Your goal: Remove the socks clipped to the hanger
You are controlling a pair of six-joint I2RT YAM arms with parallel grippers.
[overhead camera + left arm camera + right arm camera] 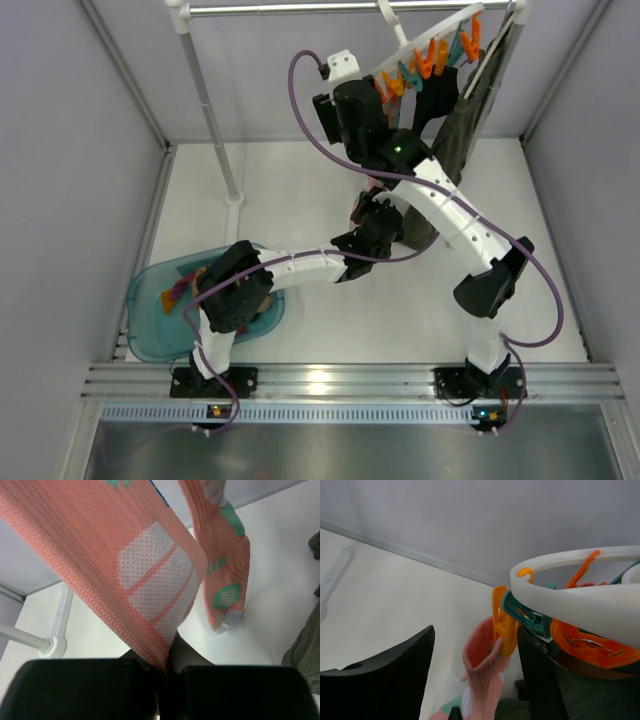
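**Midway through stripping the sock hanger**

Pinching a pink sock (125, 565) low down in the clamped left claw (162, 672); straddling its orange clip (504, 625) on the white hanger (580, 595) with the right claw (476, 635), fingers apart. Counting what look like removed socks (180, 292) in the teal tub (150, 345) as done; leaving at least a second pink sock (225, 555) hanging alongside.

No readable text, labels, brands or numbers in any view.

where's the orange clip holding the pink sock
Right wrist view: the orange clip hangs under the white hanger, beside a teal clip, inside the open right claw, pinching the pink sock.
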